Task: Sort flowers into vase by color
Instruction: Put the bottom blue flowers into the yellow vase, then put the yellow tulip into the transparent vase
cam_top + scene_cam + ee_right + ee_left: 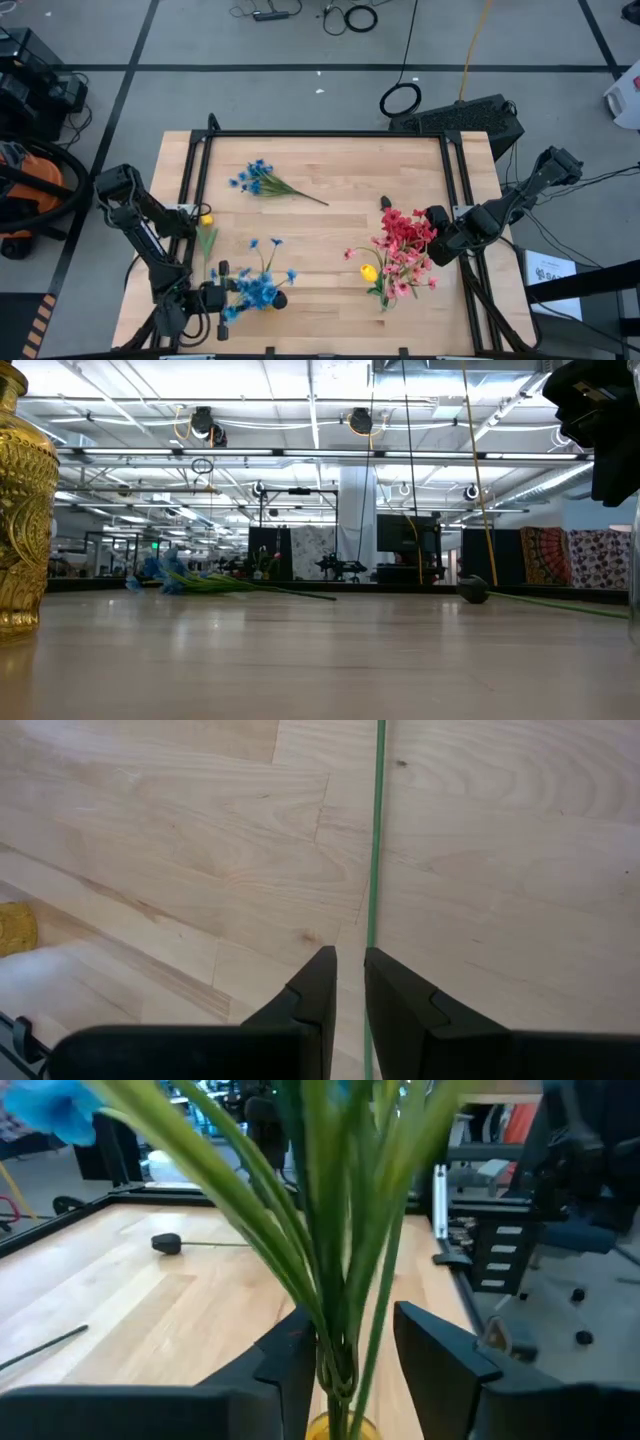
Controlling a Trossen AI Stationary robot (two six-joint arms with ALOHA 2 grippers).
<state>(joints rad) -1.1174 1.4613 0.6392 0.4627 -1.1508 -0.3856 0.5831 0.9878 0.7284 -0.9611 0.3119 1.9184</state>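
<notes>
Nowhere legible writing; left end effector (350, 1360) released around blue flowers' stems (335, 1230).

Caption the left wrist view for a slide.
Left gripper open around green stems of blue flowers standing in a yellow vase, wooden table beyond.

1 overhead, 1 table-level, 2 close wrist views, all sharing the table (330, 215).

Pale wood table (330, 215), orange vacuum (25, 190) on grey floor, coiled cables (400, 99), patterned hangings (570, 557)
</notes>
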